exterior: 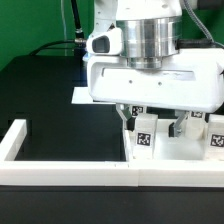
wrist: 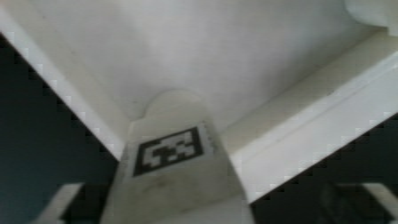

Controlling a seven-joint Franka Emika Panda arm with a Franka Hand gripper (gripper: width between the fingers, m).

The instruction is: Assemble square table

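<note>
A white leg block (wrist: 178,165) with a black-white tag stands between my fingers in the wrist view. My gripper (wrist: 210,205) is open around it. One finger (wrist: 63,205) and the other (wrist: 361,200) stand apart from its sides, with dark gaps showing. In the exterior view the gripper (exterior: 152,122) hangs low over the same tagged leg (exterior: 143,137), close to the border wall. A second tagged leg block (exterior: 213,140) stands at the exterior view's right. Behind the leg in the wrist view lies a broad white ridged surface (wrist: 267,70); I cannot tell whether it is the square table's slab.
The long white border wall (exterior: 70,170) runs along the front and turns back at the exterior view's left (exterior: 15,140). A flat white corner (exterior: 80,97) shows from behind the hand. The black tabletop (exterior: 45,90) stretches to the exterior view's left.
</note>
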